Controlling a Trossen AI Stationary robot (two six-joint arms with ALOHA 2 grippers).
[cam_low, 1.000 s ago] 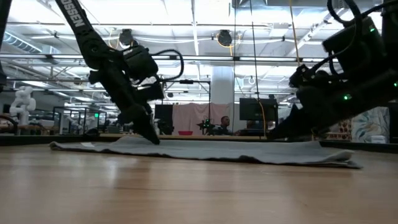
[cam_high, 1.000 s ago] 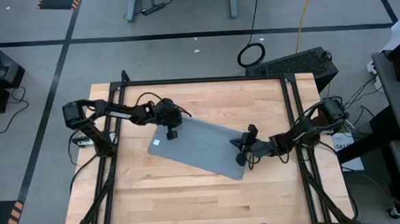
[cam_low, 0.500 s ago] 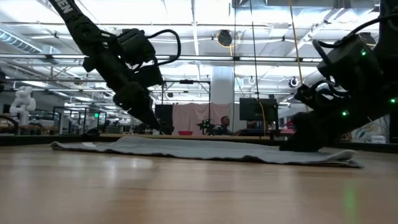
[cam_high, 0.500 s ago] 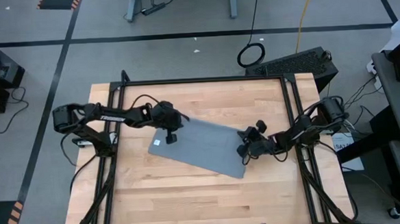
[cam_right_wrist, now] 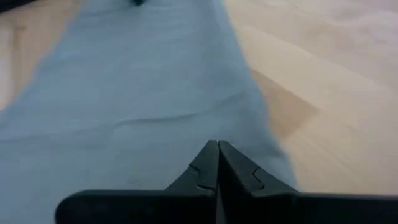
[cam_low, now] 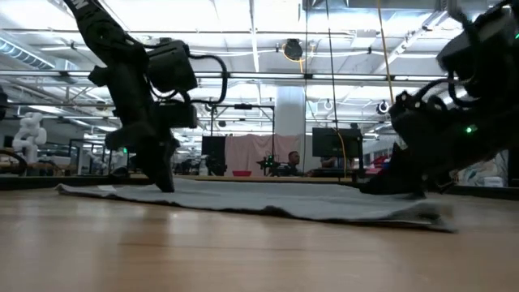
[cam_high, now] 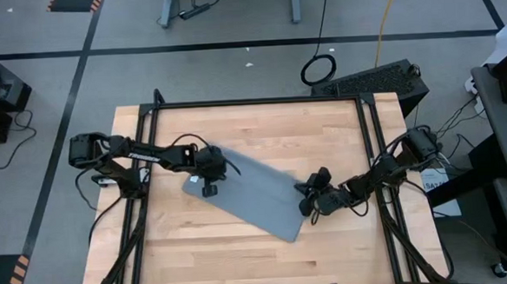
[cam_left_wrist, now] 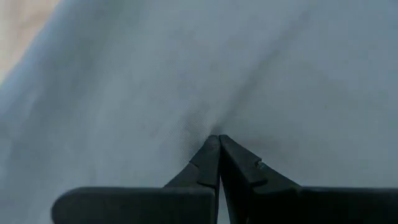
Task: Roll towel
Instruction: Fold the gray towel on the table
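The grey-blue towel (cam_high: 249,199) lies spread flat and slanted on the wooden table (cam_high: 243,269), one end at the left, the other toward the near right. My left gripper (cam_high: 209,190) stands shut on its left end, seen close in the left wrist view (cam_left_wrist: 217,138). At the towel's right end my right gripper (cam_high: 306,208) is also shut, tips down on the cloth near its edge (cam_right_wrist: 217,144). In the low view the towel (cam_low: 276,203) is a thin flat sheet under both arms. My left gripper presses its shut fingertips (cam_left_wrist: 208,152) down on the towel's top face near the left end (cam_left_wrist: 205,118), coming steeply from above. Faint creases run out from the tips; the cloth stays flat on the table. My right gripper presses its shut fingertips (cam_right_wrist: 208,158) on the towel's right end, close to its side edge (cam_right_wrist: 261,124). It comes at a low slant from the table's right side. The cloth lies flat, with one slight wrinkle ahead of the tips.
A black frame rail (cam_high: 260,102) runs round the tabletop. Bare wood lies toward the near edge (cam_high: 225,265) and along the far side (cam_high: 270,128). Cables and a black box (cam_high: 381,79) sit on the floor beyond the table.
Both grippers, still shut on the towel, have dragged it across the wood. My left gripper went toward the near left; my right gripper swung toward the far edge, then back toward the near edge. The towel has turned slightly, its right end slid nearer the front.
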